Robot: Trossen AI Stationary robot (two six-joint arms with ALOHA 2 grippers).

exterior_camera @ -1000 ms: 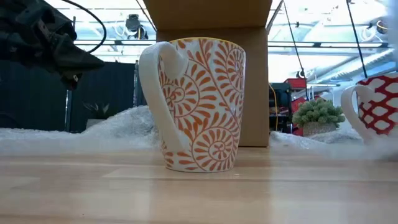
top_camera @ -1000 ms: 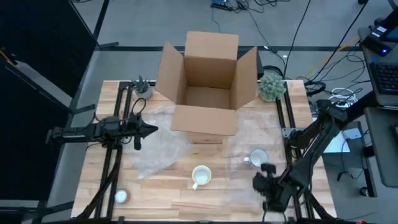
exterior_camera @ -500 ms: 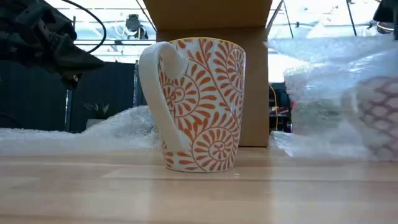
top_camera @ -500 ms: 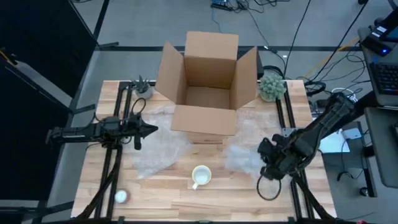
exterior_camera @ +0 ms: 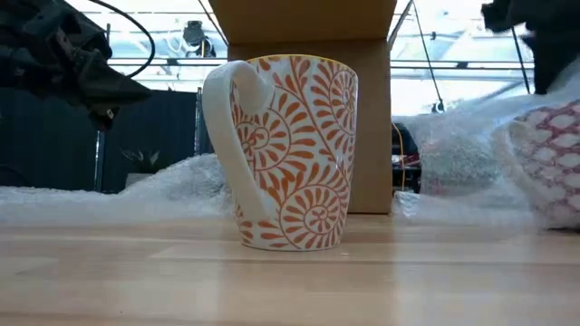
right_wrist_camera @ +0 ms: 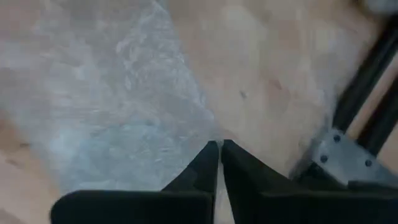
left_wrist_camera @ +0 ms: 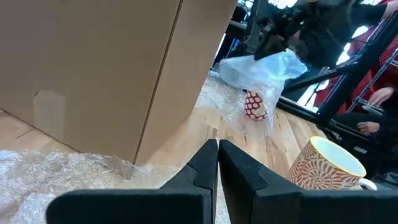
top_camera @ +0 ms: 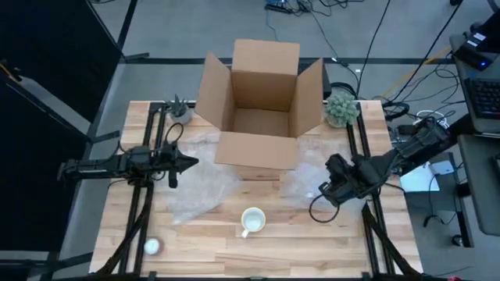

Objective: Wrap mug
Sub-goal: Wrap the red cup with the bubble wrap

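Bubble wrap [right_wrist_camera: 124,106] is pinched between the two fingers of your right gripper [right_wrist_camera: 219,146]. In the right wrist view the fingers are pressed together on the edge of the sheet. From above, this gripper [top_camera: 332,181] is at the right of the frame, a bit below the middle, and the clear sheet [top_camera: 301,187] lies just to its left.

The red and white mug [left_wrist_camera: 253,104] is under that sheet. In the left wrist view you see it standing up on the wood, right of the middle of the frame, with the wrap draped over it and the dark right arm just above it. In the low view the same mug [exterior_camera: 553,167] is at the right edge, cloudy behind the wrap. From above you cannot really make it out under the sheet.

Your left gripper [top_camera: 187,162] waits at the left of the high view, around the middle, well apart from the mug. Its fingers [left_wrist_camera: 199,168] are closed together with nothing between them.

The orange leaf mug [top_camera: 252,222] stands bare near the bottom middle of the table [top_camera: 219,254]. More wrap [top_camera: 199,195] lies flat to its upper left. The open cardboard box [top_camera: 262,105] sits at the top middle, with a small green plant [top_camera: 341,107] to its right.
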